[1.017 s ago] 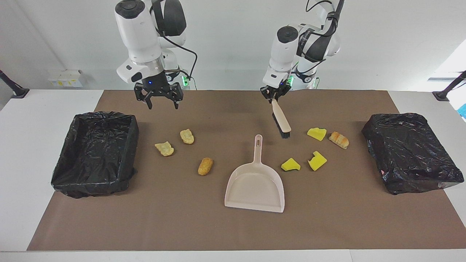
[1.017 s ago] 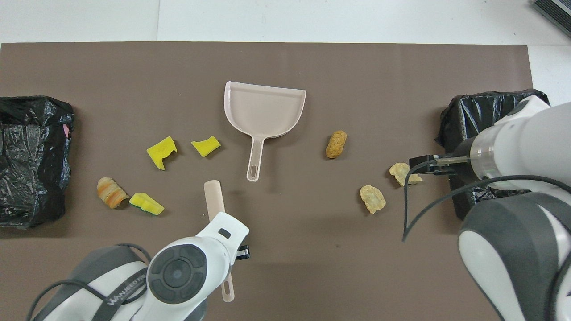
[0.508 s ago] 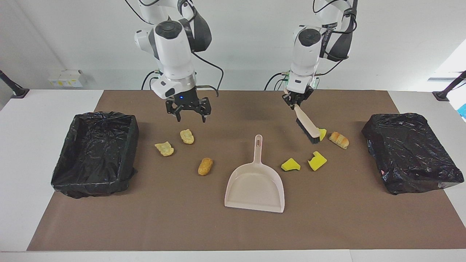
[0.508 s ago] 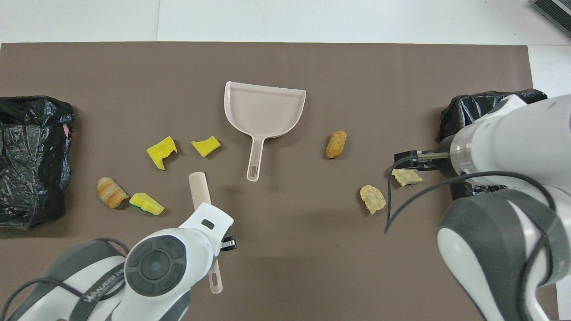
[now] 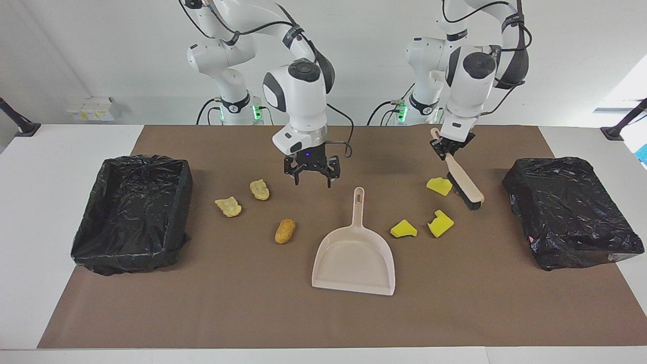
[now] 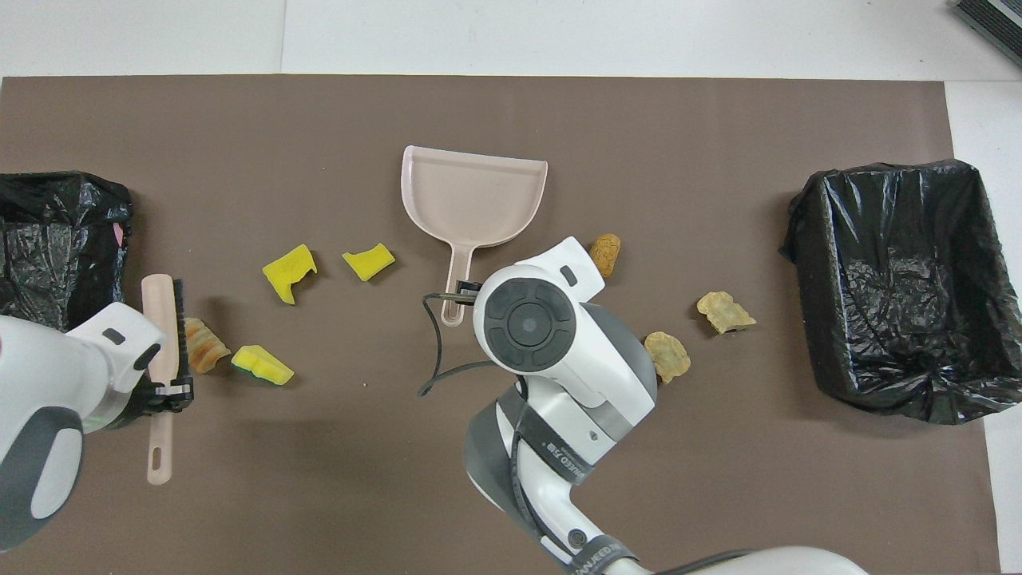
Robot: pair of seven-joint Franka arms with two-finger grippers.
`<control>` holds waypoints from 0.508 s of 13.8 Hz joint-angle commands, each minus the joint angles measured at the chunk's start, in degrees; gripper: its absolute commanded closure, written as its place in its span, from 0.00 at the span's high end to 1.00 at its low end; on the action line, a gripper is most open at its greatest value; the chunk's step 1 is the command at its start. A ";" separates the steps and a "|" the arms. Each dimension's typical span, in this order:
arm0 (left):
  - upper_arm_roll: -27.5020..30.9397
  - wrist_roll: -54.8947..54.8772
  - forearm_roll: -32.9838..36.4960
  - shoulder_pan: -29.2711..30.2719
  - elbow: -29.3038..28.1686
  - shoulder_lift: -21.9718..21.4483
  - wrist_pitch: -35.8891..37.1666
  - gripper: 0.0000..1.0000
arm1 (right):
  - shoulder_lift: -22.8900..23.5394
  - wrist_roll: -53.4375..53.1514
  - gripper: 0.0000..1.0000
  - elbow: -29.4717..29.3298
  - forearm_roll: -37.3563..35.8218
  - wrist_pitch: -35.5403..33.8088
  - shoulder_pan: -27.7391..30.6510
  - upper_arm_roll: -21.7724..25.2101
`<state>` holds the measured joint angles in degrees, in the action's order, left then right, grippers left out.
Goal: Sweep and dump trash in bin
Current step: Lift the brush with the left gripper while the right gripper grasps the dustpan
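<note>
On the right arm's dark band in the overhead view we can read only part of a word, "NEED"; no other writing is legible. Our left gripper (image 5: 448,149) pinches the handle of the beige hand brush (image 5: 464,184), fingertips pressed onto it, with the bristles raised near the trash at the left arm's end of the mat. Our right gripper (image 5: 312,174) hangs with its fingers spread wide and holding nothing, over the mat just beside the tip of the dustpan (image 5: 354,253) handle.

From above, the right arm's body covers that gripper, so only the facing view shows its spread fingers. The overhead view in turn shows the striped bread lump (image 6: 204,345) lying below the brush bristles, while in the facing view the brush hides it.

Beside that lump lies a yellow sponge chunk (image 5: 438,185) with a green side, and two more sponge chunks (image 5: 403,229) (image 5: 440,223) lie farther from us, near the dustpan. Three tan bread lumps (image 5: 259,189) (image 5: 228,206) (image 5: 285,230) lie toward the right arm's end. A black-lined bin (image 5: 132,212) stands at that end, and a second black-lined bin (image 5: 568,210) at the left arm's end.
</note>
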<state>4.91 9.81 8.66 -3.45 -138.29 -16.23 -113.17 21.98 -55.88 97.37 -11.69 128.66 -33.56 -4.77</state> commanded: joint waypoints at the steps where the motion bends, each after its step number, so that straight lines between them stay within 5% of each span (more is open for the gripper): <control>1: -0.86 -0.07 0.48 0.20 -0.84 -0.56 1.11 0.00 | 5.44 -2.04 0.95 -6.40 -2.80 -0.70 -1.59 0.29; 7: -0.95 9.51 -1.18 -4.01 -3.57 2.95 -2.65 0.00 | 9.66 -1.87 0.81 -9.40 -5.62 -0.17 -3.26 0.29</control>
<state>3.69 15.74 8.27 -4.65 -141.46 -14.55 -113.43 29.68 -56.20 90.32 -15.21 128.66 -36.40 -4.67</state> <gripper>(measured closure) 0.744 0.141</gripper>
